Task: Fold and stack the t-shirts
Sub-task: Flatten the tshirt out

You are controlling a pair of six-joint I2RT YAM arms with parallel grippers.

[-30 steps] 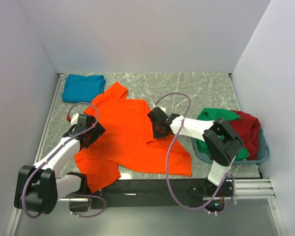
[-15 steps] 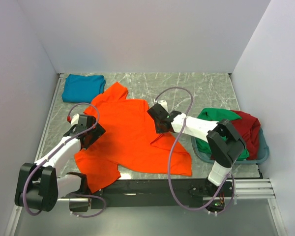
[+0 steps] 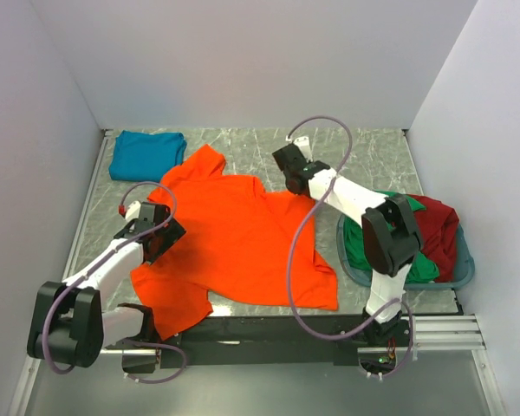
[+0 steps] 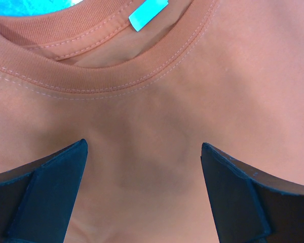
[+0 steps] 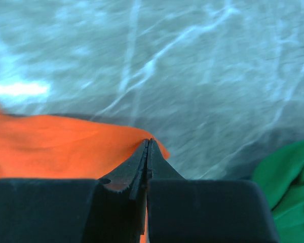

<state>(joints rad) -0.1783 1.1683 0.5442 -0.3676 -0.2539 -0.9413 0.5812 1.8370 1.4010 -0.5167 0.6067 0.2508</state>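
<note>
The orange shirt [image 3: 230,247] lay spread on the table [image 3: 364,156], the right gripper [image 5: 147,149] pinched tight on its edge, the left gripper [image 4: 143,147] open over its collar [image 4: 91,87]; folding looked barely begun, so the left probably needed to grab next.

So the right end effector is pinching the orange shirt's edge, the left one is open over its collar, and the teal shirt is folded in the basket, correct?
One thing is off: the teal shirt lies folded in the far left corner of the table, not in the basket, as the top external view shows. The rest stands.
</note>
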